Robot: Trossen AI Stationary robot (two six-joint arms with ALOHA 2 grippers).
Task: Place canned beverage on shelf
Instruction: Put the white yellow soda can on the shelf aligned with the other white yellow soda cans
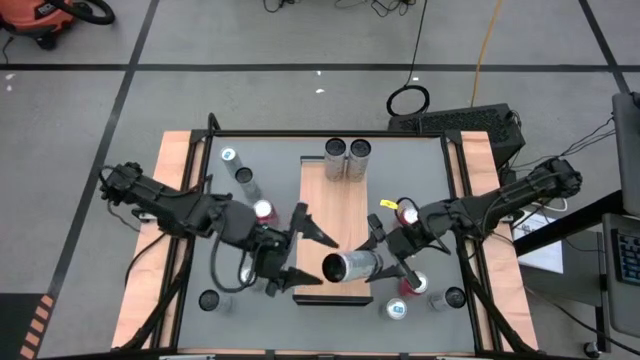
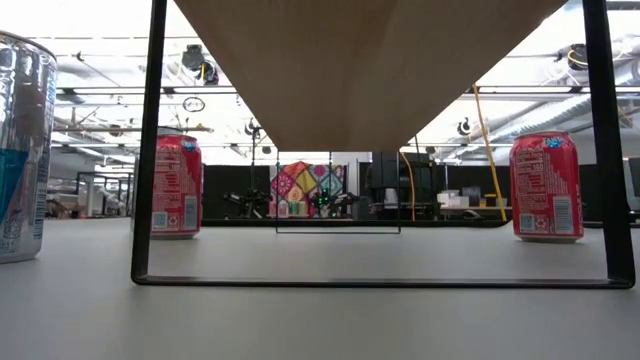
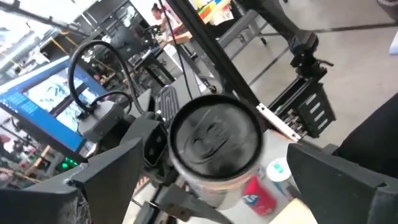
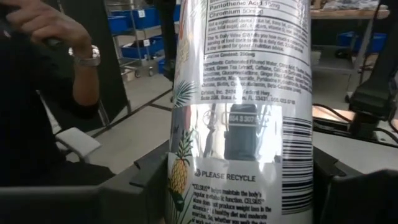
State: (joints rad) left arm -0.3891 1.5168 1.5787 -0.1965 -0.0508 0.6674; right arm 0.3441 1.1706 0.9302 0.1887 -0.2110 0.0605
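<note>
Even, bright overhead light falls on the grey worktop in the high view, with only soft, faint shadows beneath the arms. In the low view the ceiling lamps blow out to white behind the shelf, whose underside reads evenly lit, and the silver can at the edge is cut off and slightly bent. The left wrist view is blurred in parts, while the held can in the right wrist view shows mirror-like glare on its label.
</note>
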